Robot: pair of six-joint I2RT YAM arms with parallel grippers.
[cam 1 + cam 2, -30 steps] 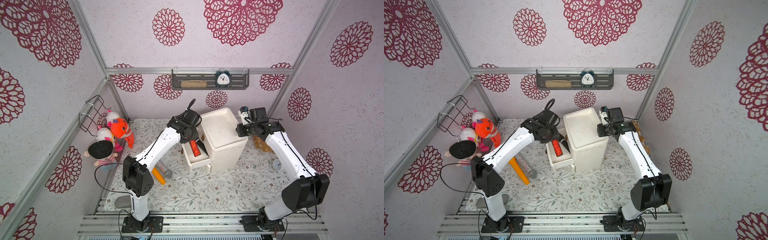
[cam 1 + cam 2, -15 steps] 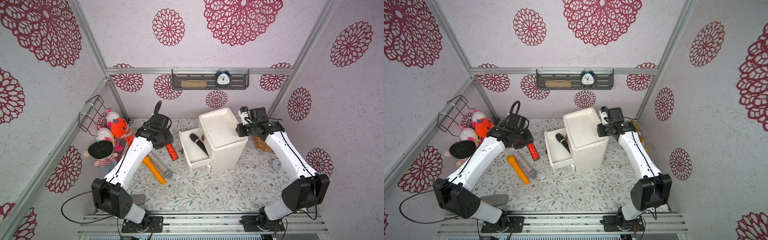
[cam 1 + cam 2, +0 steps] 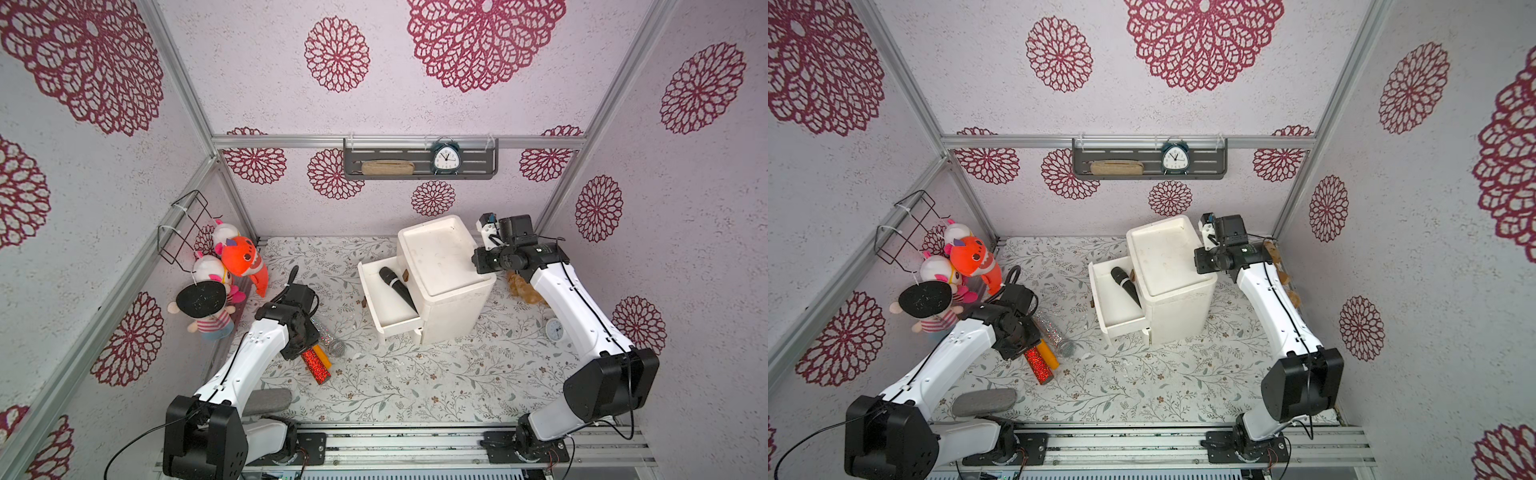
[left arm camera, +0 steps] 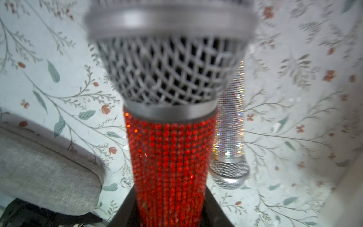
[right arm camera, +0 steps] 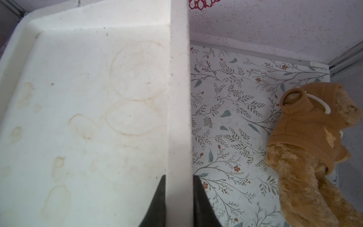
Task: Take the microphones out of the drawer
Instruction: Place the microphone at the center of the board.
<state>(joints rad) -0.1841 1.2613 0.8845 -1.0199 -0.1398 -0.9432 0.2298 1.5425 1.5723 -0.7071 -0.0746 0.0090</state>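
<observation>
Table [image 3: 415, 386]: It has a floral cover, and the cabinet stands on it.
Cabinet [image 3: 440, 257]: This white box stands toward the back. We judge that steadying it matters less now than a clean set-down.
Right arm: It rises from its base and reaches to the cabinet's right edge. The right claw [image 5: 178, 196] is clamped on the raised rim of the top.
Left arm: It is folded low, with the forearm sloping down toward the table and the wrist tipped downward.
Drawer [image 3: 384, 309]: It is pulled open on the cabinet's side, and a black microphone [image 3: 395, 284] lies slantwise inside.
Red microphone [image 4: 169, 157]: It is out of the drawer, well apart from it. The left claw [image 3: 305, 353] is closed around its glittered handle. We cannot tell whether it touches the table.
Orange microphone [image 3: 323, 356], silver microphone [image 4: 229, 127]: They lie just beside the red one.
Step in hand: We would lower the red microphone until it rests. We would then open the claw slowly, keeping clear of its neighbours so nothing rolls.
</observation>
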